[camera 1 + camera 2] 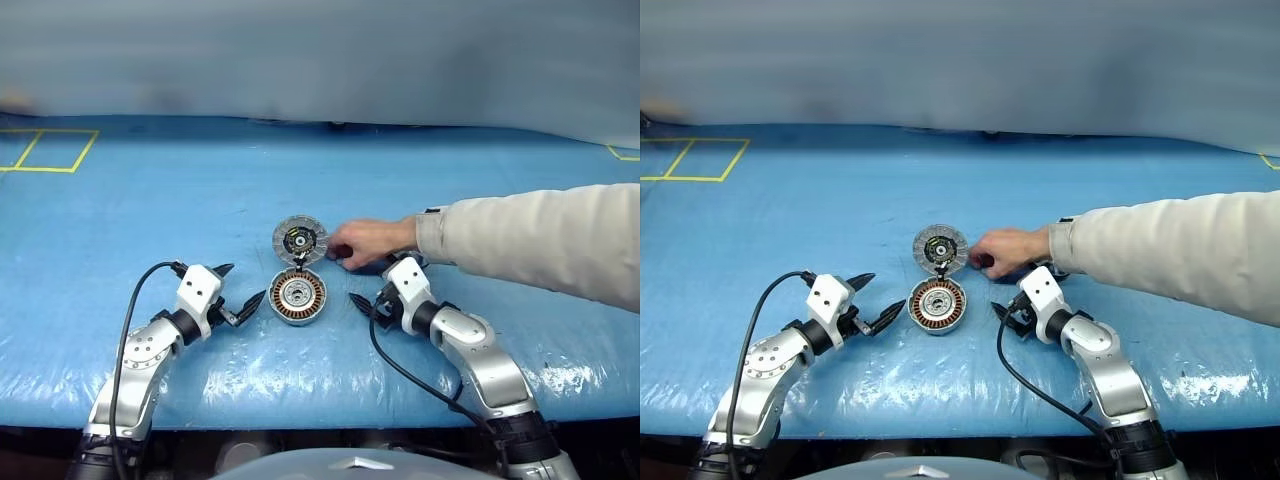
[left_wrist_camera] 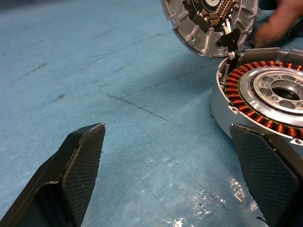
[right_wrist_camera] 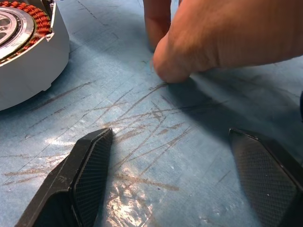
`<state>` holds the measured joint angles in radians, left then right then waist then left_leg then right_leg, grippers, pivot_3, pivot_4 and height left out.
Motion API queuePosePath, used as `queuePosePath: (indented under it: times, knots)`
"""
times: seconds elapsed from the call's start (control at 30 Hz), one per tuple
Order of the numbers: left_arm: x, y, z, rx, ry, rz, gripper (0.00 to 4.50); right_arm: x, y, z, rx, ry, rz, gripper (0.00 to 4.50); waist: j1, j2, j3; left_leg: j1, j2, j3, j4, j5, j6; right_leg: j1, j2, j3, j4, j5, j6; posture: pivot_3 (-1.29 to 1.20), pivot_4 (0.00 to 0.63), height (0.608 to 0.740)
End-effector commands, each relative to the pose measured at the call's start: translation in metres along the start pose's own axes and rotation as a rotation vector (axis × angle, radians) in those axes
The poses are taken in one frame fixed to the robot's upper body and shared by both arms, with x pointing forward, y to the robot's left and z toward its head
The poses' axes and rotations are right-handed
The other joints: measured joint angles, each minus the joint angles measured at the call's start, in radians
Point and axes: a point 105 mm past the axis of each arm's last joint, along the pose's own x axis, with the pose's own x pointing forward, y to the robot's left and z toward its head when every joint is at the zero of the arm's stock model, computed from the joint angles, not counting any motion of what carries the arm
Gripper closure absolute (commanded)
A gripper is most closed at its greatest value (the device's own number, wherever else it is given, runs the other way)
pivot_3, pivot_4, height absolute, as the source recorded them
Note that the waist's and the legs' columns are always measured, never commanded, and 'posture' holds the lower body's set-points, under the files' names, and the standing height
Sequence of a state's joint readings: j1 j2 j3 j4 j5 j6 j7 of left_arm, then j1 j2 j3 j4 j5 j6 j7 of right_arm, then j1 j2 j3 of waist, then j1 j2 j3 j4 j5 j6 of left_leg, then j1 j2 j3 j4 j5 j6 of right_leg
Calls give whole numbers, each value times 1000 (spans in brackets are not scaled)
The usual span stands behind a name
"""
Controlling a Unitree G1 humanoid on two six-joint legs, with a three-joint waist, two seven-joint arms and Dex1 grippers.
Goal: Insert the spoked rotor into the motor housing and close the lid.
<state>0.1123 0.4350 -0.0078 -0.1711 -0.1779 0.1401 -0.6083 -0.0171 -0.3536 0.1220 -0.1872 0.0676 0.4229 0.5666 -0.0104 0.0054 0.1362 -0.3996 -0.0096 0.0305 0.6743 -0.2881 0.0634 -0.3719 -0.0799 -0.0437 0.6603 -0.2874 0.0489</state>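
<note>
From my head view the motor housing (image 1: pixel 298 296) sits on the blue counter (image 1: pixel 150 200) between my two grippers, its lid (image 1: pixel 299 239) swung open behind it, ready for loading. A person's hand (image 1: pixel 365 241) rests beside the lid, perhaps covering the spoked rotor. At my left wrist, my fingers (image 2: pixel 83 165) gape wide beside the housing. At my right wrist, fingers (image 3: pixel 90 170) likewise wide, empty, short of that hand.

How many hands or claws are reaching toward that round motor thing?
3. The left gripper sits open left of the motor housing, the right gripper open to its right, and a person's hand rests beside the lid.
</note>
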Motion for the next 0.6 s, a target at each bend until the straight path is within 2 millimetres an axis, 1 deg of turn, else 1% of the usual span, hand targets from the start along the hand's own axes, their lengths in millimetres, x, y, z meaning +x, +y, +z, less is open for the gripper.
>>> queuePosePath:
  times: [0.03, 0.17, 0.3, 0.43, 0.6]
  knots:
    - [-3, 5, 13, 32, -45, 18, 0, 4, 2, 13, -1, -45, 9, 420, 0, 0, 0, 0, 0, 0, 0, 0, 0, 0, 0, 0, 0, 0, 0, 0, 150, 740]
    - [-6, 8, 12, 38, -39, 28, 0, 12, 6, 22, 12, -76, 28, 420, -2, 0, 0, 0, 0, 0, 0, 0, 0, 0, 0, 0, 0, 0, 0, 0, 150, 740]
    - [-7, 11, 12, 45, -36, 37, 0, 26, 6, 25, 9, -74, 30, 420, -1, 0, 0, 0, 0, 0, 0, 0, 0, 0, 0, 0, 0, 0, 0, 0, 150, 740]
    - [-7, 11, 13, 46, -38, 40, 0, 37, 0, 24, 0, -60, 3, 420, 0, 0, 0, 0, 0, 0, 0, 0, 0, 0, 0, 0, 0, 0, 0, 0, 150, 740]
    - [-11, 11, 12, 44, -38, 58, 0, 48, -8, 16, 29, -25, -37, 420, -4, 0, 0, 0, 0, 0, 0, 0, 0, 0, 1, 0, 1, 0, 0, 0, 150, 740]
